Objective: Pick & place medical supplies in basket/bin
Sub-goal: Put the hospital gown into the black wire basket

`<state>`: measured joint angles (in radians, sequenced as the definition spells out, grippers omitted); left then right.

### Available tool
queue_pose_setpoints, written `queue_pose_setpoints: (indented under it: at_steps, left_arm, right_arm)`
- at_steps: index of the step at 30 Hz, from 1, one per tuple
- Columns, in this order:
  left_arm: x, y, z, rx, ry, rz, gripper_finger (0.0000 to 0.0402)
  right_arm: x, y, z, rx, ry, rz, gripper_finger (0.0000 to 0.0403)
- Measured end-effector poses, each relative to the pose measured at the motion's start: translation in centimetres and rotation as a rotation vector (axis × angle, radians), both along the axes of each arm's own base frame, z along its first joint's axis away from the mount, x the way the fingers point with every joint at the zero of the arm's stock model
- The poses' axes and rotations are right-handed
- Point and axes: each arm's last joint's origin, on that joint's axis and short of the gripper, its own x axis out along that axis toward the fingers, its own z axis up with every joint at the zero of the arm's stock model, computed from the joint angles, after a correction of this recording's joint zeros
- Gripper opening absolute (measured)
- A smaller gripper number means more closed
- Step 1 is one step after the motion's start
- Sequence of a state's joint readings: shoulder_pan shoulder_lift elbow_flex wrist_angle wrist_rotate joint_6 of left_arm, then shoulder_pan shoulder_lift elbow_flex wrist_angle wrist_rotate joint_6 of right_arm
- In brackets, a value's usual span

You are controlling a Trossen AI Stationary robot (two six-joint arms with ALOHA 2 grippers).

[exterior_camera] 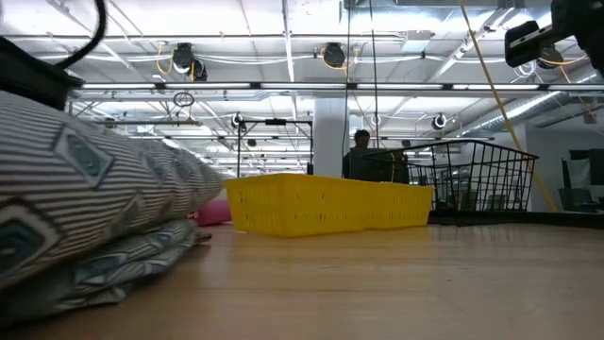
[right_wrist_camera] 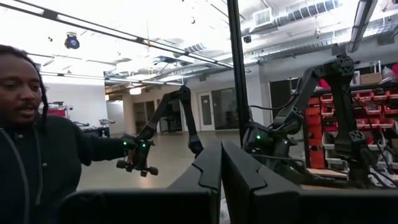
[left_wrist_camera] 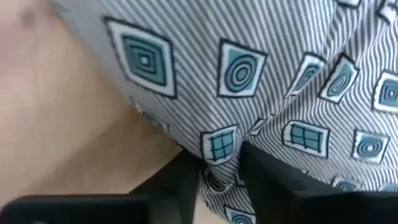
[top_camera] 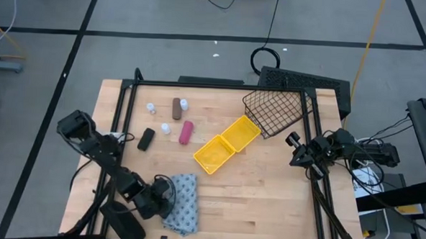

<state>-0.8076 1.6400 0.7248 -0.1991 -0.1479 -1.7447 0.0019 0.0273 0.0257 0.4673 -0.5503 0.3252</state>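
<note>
Grey-blue striped cloth printed with teal squares and circles (left_wrist_camera: 261,68) fills my left wrist view, and a fold of that soft bundle sits in the narrow gap between my two dark left fingers (left_wrist_camera: 273,180), which press it from either side, only slightly apart. From above, my left gripper (top_camera: 159,196) is at the lower left of the frame, on the left edge of the cloth bundle lying on the pale wooden table (top_camera: 267,194). My right gripper (top_camera: 298,148) hangs at the right edge of the table, its fingers closed together on nothing, beside the black wire-mesh basket (top_camera: 274,111) at upper right. The overhead view alone shows the small supplies at upper left: tiny white bottles (top_camera: 151,108), a short brown cylinder (top_camera: 176,108), a short pink cylinder (top_camera: 186,132) and a small black oblong object (top_camera: 146,139), all apart from the bright yellow two-compartment plastic bin (top_camera: 226,144) at centre. The level view shows the bundle looming at left, hiding most of those, with the yellow bin and the basket beyond. My right wrist view looks off the table at a person in dark clothing (right_wrist_camera: 37,149) and other robot arms (right_wrist_camera: 168,124).
</note>
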Motion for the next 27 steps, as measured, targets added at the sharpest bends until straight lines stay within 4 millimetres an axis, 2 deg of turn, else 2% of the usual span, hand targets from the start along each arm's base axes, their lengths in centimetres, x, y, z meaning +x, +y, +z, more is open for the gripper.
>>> queue_pose_setpoints:
  at_steps: [6, 11, 15, 18, 22, 27]
  left_arm:
    - [-0.8, 0.3, 2.0, -0.052, -0.026, 0.029, 0.0196]
    - [-1.4, 1.3, 5.2, -0.076, -0.128, 0.049, 0.0209]
    - [-1.3, 2.3, 7.8, -0.113, -0.275, 0.104, 0.0209]
    - [-0.7, 2.3, 9.5, -0.141, -0.438, 0.083, 0.021]
    - [0.8, 2.0, 11.2, -0.142, -0.653, -0.045, 0.021]
    - [3.4, 2.3, 13.6, -0.108, -0.691, -0.2, 0.0209]
  right_arm:
    - [0.0, 0.0, 0.0, 0.0, 0.001, 0.0, 0.0]
    - [0.0, 0.0, 0.0, 0.0, 0.001, 0.0, 0.0]
    - [0.0, 0.0, 0.0, 0.002, 0.002, 0.002, 0.0]
    - [0.0, 0.0, 0.0, 0.001, 0.002, 0.002, 0.0]
    - [0.0, 0.0, 0.0, 0.002, 0.003, 0.002, 0.0]
    - [0.0, 0.0, 0.0, 0.002, 0.003, 0.002, 0.0]
